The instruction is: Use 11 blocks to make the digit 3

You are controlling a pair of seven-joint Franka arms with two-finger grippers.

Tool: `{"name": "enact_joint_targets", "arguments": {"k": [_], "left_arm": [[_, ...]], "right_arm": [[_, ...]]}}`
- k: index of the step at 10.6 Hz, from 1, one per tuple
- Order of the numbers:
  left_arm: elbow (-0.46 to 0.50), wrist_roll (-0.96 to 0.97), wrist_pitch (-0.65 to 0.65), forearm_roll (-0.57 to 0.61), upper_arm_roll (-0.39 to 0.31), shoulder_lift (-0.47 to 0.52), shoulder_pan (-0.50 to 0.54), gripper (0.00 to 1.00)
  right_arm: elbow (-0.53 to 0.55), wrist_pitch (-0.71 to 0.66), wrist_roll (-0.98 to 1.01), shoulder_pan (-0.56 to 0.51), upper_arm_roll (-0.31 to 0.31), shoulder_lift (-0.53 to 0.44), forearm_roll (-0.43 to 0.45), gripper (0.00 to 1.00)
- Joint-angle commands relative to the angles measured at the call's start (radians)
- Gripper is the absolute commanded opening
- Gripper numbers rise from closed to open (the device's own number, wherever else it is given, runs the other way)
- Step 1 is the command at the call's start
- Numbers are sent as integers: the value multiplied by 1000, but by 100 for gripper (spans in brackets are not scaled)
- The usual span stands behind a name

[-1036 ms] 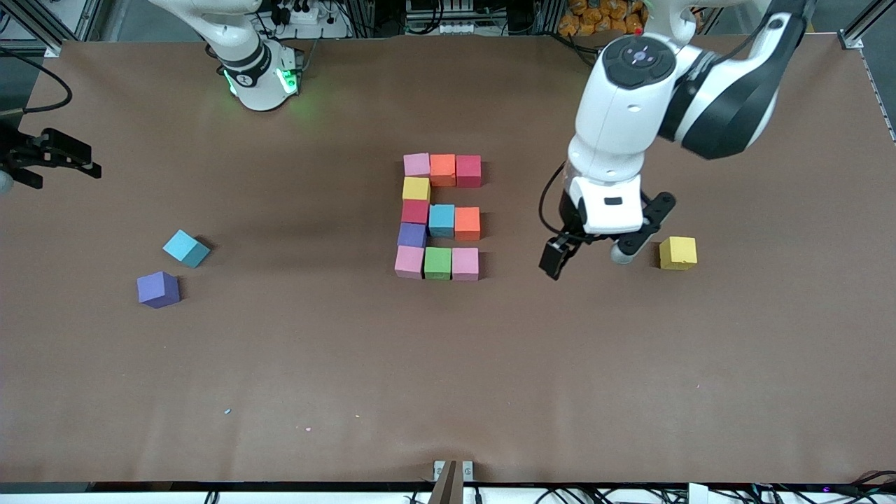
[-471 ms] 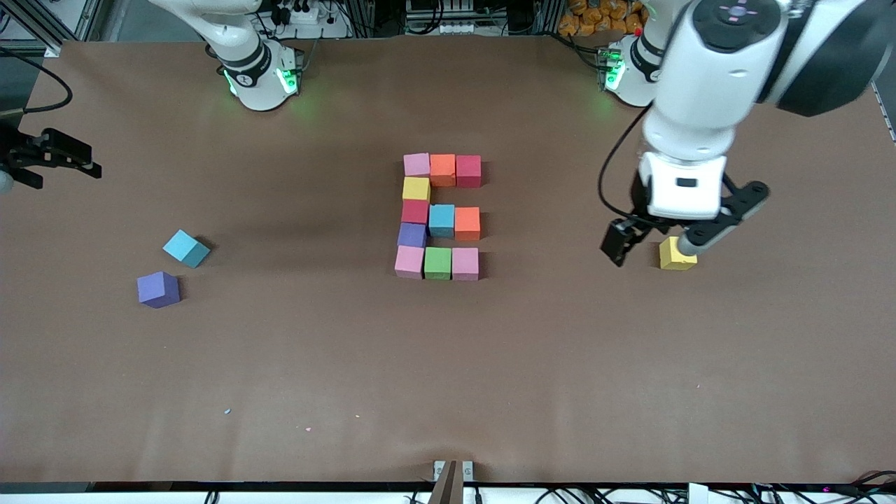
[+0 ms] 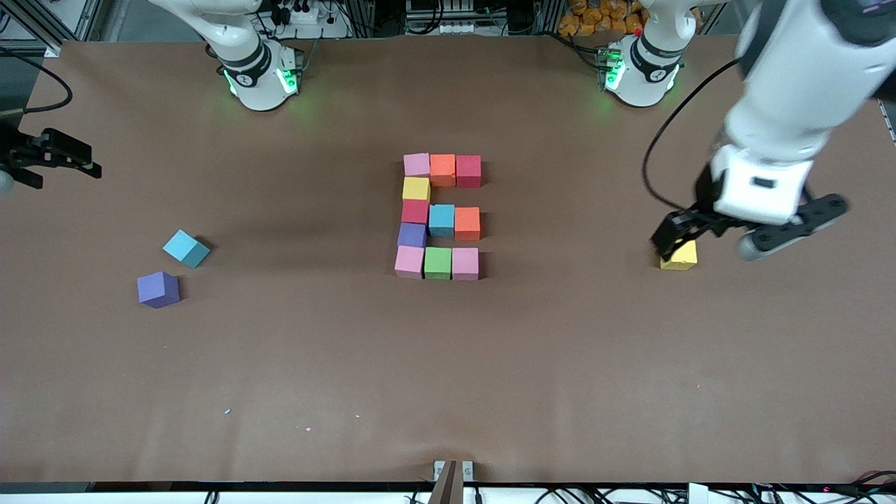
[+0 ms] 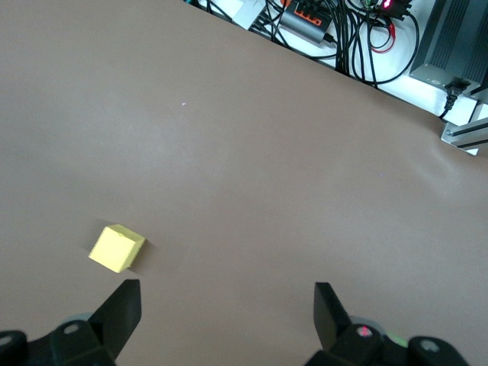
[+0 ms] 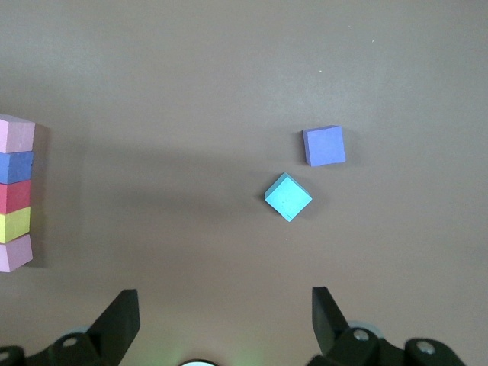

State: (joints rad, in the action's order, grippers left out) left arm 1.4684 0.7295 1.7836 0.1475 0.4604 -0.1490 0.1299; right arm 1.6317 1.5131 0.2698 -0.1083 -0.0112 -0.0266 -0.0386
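digit 3: eleven blocks sitting mid-bench, looks pretty much complete
left end effector: fingers spread wide, nothing in them, up over the loose yellow block toward the left arm's end from the digit
right end effector: spread too, empty, arm just waiting
spare light blue block and purple block: toward the right arm's end from the digit

brown table: block figure, three loose blocks.

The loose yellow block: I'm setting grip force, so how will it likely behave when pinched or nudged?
The yellow block has flat faces, so it should slide, not roll. Matte surface: probably not slippery. It looks like foam, so likely light.
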Motion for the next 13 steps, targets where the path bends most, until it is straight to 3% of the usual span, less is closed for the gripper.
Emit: {"name": "enact_joint_targets", "arguments": {"k": [1, 2, 5, 9, 13], "left_arm": [[23, -161, -56, -87, -137, 78, -54, 100], [24, -200, -72, -126, -193, 95, -85, 100], [42, -330, -113, -132, -248, 127, -95, 100], [49, -485, -148, -131, -267, 157, -93, 100], [64, -492, -179, -131, -269, 158, -93, 100]], "right_arm": [[-21, -16, -7, -10, 10, 8, 13, 100], [-21, -16, -7, -10, 10, 8, 13, 100], [-21, -16, -9, -10, 10, 8, 11, 100], [-21, -16, -9, -10, 10, 8, 11, 100], [-21, -16, -9, -10, 10, 8, 11, 100]]}}
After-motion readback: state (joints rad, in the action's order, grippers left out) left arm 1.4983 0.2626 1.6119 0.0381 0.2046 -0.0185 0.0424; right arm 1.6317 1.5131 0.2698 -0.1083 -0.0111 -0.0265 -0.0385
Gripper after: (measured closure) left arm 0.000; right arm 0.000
